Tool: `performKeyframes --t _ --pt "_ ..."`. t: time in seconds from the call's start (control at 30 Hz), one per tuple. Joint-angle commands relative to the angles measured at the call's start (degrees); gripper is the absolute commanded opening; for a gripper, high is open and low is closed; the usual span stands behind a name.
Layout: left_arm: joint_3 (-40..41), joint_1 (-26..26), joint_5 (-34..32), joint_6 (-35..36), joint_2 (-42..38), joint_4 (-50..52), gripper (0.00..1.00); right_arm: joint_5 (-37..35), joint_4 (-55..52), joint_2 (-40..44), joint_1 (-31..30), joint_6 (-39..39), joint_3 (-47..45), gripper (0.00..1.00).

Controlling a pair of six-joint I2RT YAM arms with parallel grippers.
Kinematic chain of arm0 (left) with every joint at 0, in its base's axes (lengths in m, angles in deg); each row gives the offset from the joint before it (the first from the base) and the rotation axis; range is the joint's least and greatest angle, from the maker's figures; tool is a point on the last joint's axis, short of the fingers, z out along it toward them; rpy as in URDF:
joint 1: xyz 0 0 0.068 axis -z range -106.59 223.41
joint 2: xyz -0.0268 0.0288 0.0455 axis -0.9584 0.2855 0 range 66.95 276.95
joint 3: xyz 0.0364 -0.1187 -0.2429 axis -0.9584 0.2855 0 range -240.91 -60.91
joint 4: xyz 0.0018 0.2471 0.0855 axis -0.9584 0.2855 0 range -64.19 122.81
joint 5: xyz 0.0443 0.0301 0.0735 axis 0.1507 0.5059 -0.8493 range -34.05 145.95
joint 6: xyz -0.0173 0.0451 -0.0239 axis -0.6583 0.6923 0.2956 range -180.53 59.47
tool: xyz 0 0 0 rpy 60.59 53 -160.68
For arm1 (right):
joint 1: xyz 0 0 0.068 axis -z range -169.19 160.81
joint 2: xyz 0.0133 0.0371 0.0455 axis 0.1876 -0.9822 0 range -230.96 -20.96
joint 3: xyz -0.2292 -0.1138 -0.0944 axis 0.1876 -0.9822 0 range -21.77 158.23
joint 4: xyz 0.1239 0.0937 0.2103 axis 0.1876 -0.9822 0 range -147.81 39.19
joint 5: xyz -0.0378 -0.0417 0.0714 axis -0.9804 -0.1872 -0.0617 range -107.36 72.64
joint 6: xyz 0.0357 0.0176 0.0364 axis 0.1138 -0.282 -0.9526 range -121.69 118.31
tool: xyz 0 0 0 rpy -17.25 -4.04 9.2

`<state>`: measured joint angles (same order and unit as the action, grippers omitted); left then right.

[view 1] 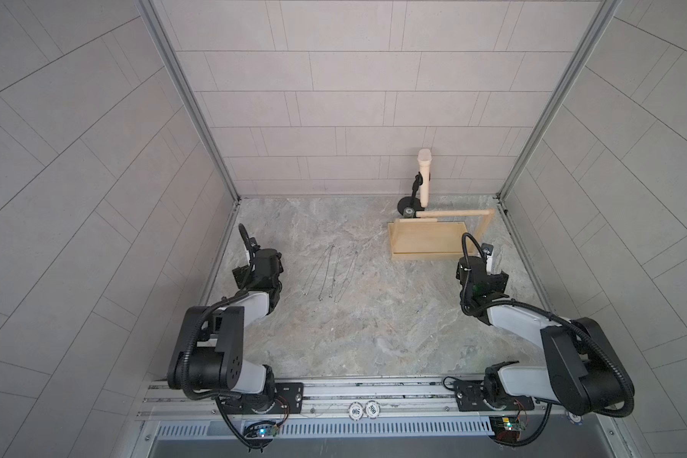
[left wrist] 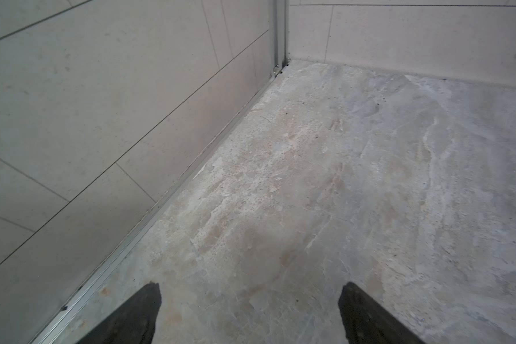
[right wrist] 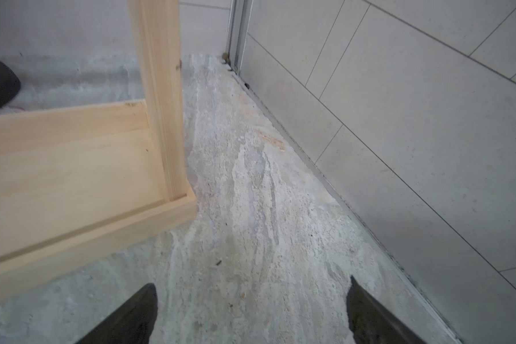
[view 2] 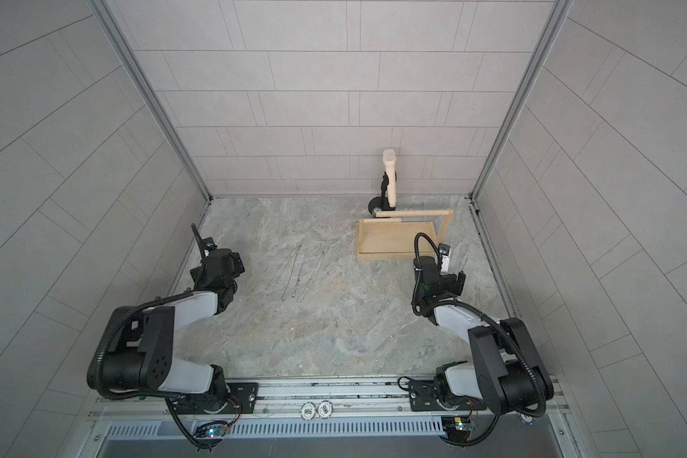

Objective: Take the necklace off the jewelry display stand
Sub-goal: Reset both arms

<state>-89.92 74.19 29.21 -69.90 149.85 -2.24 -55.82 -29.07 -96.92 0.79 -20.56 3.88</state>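
Note:
The jewelry display stand (view 1: 425, 242) (view 2: 393, 242), a pale wooden tray with an end frame and a round dowel bar (view 1: 449, 214), sits at the back right; its bar looks bare. Thin chain necklaces (view 1: 330, 273) (view 2: 294, 273) lie stretched out side by side on the marble table, left of the stand. My left gripper (view 1: 260, 269) (left wrist: 251, 287) is open over bare table by the left wall, left of the chains. My right gripper (view 1: 482, 273) (right wrist: 252, 286) is open and empty just in front of the stand's right corner (right wrist: 188, 205).
A cream microphone (view 1: 424, 174) on a black round-based stand (view 1: 409, 206) rises right behind the wooden stand, against the back wall. Tiled walls close in the left, right and back sides. Two poker chips (view 1: 363, 409) lie on the front rail.

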Motion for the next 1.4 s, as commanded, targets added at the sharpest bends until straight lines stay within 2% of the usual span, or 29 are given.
performKeyframes --t 0.0,0.07,0.1,0.13,0.2,0.23,0.3,0.37,0.4,0.43,0.47,0.53,0.63,1.2,1.37 --pt "3.1 1.1 5.7 4.2 -2.5 -6.9 1.00 -0.8 11.6 -1.7 -0.3 0.0 -1.0 1.00" --pt "8.2 0.4 7.0 1.8 -2.7 -15.4 1.00 0.3 21.6 -4.0 -0.1 0.0 -4.5 1.00" --pt "10.2 0.0 7.5 1.6 0.2 -23.1 1.00 0.5 23.7 -5.3 0.1 9.7 -5.1 1.00" --pt "11.0 0.0 8.4 3.5 4.6 -30.7 1.00 0.5 25.7 -6.2 -0.5 14.1 -5.2 1.00" --pt "8.7 0.0 13.5 5.5 8.9 -30.7 1.00 3.4 24.7 -6.4 -1.1 15.4 -4.9 1.00" --pt "7.8 0.1 15.1 6.0 8.0 -27.5 1.00 3.7 28.0 -7.2 -1.1 16.3 -5.8 1.00" --pt "6.7 0.1 15.5 6.3 6.3 -22.5 1.00 8.6 27.0 -6.7 0.1 15.0 -6.7 1.00" --pt "6.9 0.1 15.3 6.5 7.8 -24.9 1.00 9.2 40.4 -15.1 0.9 18.5 -7.4 1.00" --pt "7.1 0.1 15.1 6.7 8.8 -27.3 1.00 8.8 37.1 -14.6 0.5 18.5 -6.0 1.00" --pt "6.9 0.1 15.0 6.5 8.3 -25.9 1.00 9.1 26.8 -11.6 0.9 15.7 -3.4 1.00" --pt "6.6 0.1 15.1 6.5 7.7 -24.2 1.00 10.4 21.8 -9.9 2.1 13.7 -2.7 1.00" --pt "7.1 0.1 15.0 6.6 8.3 -26.5 1.00 10.2 28.9 -12.0 2.5 15.5 -4.1 1.00" --pt "7.0 0.2 16.5 6.8 7.9 -26.0 1.00 11.5 21.9 -10.5 3.1 13.5 -2.1 1.00" --pt "7.1 0.2 16.5 6.9 7.9 -26.2 1.00 12.0 21.9 -10.4 3.4 13.4 -2.1 1.00" --pt "7.1 0.2 16.5 6.9 7.9 -26.2 1.00 14.2 21.3 -10.1 4.1 13.4 -1.9 1.00"
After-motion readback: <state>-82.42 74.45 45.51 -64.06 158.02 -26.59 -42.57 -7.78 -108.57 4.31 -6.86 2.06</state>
